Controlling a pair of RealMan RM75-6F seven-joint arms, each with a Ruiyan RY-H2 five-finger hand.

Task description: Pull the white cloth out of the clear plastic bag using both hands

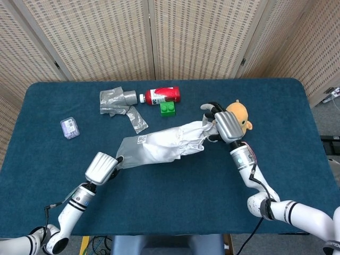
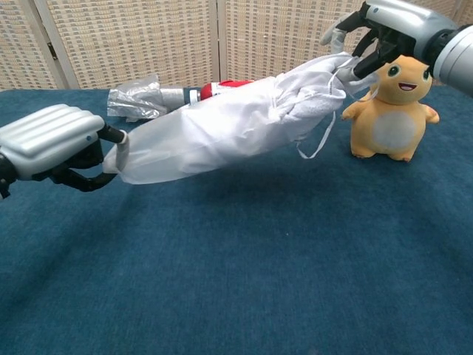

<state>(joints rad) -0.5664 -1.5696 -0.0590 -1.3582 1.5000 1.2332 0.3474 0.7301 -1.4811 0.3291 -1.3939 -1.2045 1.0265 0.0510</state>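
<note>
So I've got the clear, crinkly plastic bag (image 2: 185, 140) stretched out in the air between my two hands, hanging above the dark blue worktop (image 1: 175, 196) just left of the yellow plush duck-like toy (image 2: 389, 111). My left hand (image 2: 50, 144) is clamped on the closed bottom end of the bag, the end far from the toy. My right hand (image 2: 377, 33) is pinched onto the bunched stuff at the mouth end, right beside the toy's head. From here it looks like I'm gripping the soft white cloth (image 2: 307, 96) itself, not just bag film around it.

The cloth sticks out of the bag at the toy end, with a thin white string (image 2: 319, 140) dangling out toward the toy. Both things look super light and floppy. I'd guess the film is slippery, so it needs a firm pinch on a bunched corner. The cloth should grab easier if I take a thick fold near the mouth.

There's a small QR-type printed square (image 1: 142, 139) on the bag. The red bottle (image 1: 162, 95) lying behind the bag has a white label, too small to read.
</note>
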